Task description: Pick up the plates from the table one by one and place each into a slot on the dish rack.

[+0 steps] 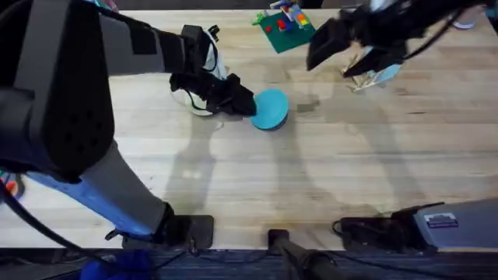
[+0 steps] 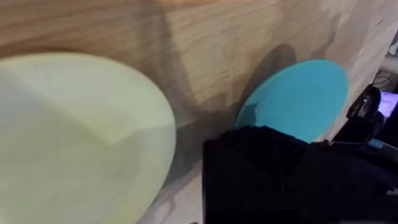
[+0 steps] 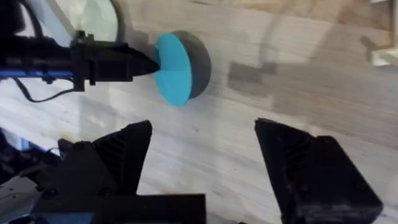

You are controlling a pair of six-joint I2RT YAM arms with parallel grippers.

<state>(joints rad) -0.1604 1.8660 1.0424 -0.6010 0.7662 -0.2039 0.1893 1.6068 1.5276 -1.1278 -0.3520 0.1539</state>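
Teal plate (image 1: 271,108) hangs tilted above the surface (image 1: 311,179) by its rim in your left end effector (image 1: 243,103); swing fast and it could slip; right end effector (image 3: 202,146) gapes wide.

Even light, soft shadows, blurred close-ups

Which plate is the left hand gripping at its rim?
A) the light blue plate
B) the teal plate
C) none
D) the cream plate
B: in the right wrist view the left hand pinches the edge of the teal plate, which is tipped up off the table; the cream plate lies apart beside it.
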